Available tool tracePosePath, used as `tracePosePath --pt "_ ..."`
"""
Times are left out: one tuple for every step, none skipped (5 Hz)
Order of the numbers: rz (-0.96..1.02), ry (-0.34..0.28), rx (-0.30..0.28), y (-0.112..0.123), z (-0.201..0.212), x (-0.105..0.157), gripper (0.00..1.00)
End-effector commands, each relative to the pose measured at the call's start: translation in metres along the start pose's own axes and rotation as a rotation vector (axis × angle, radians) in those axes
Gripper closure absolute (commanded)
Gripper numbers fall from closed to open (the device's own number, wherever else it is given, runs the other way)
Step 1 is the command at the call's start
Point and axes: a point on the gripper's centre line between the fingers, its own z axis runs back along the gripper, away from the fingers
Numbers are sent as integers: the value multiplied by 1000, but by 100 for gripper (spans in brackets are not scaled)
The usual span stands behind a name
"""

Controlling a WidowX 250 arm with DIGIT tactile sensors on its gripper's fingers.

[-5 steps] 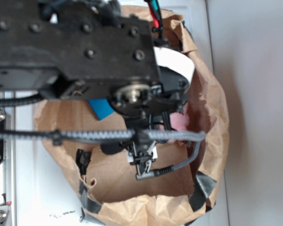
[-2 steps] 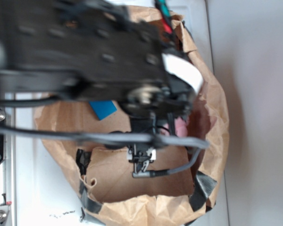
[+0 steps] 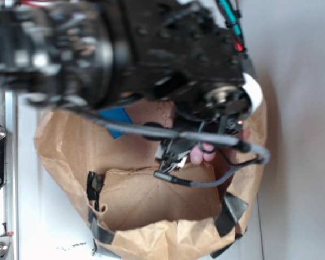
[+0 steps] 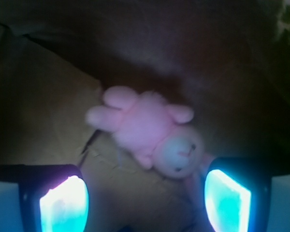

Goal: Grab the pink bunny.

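Note:
The pink bunny (image 4: pixel 152 133) lies on the brown paper floor of the bag, its pale face toward the lower right of the wrist view. My gripper (image 4: pixel 145 200) hangs above it, open, its two glowing cyan pads (image 4: pixel 65 205) set wide apart, with the bunny's head near the right pad. In the exterior view only a small pink patch of the bunny (image 3: pixel 201 155) shows under the black arm, inside the bag's right side. The gripper (image 3: pixel 176 157) there is mostly hidden by the arm and cables.
A brown paper bag (image 3: pixel 65 162) with rolled-down walls and black tape surrounds the work area. A flat blue block (image 3: pixel 116 118) lies at the bag's back left. A grey cable (image 3: pixel 216 181) loops below the gripper. The bag walls stand close on the right.
The arm has swung to the right and toward the bag's right wall, bringing the gripper over the pink bunny. The blue block and the bag have stayed put.

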Motion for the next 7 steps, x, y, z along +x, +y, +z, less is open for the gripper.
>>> tracePosePath --pt "-206 -91 88 2 23 2 0" --pt "-356 -102 101 -16 23 4 0" --pt "-496 -38 141 -11 13 1 0" --pt "-552 -48 86 -2 6 1 0" --pt "-657 -82 35 -3 6 0 0" --pt "-691 -105 44 -12 6 0 0" --pt "-719 -154 42 -16 6 1 0"
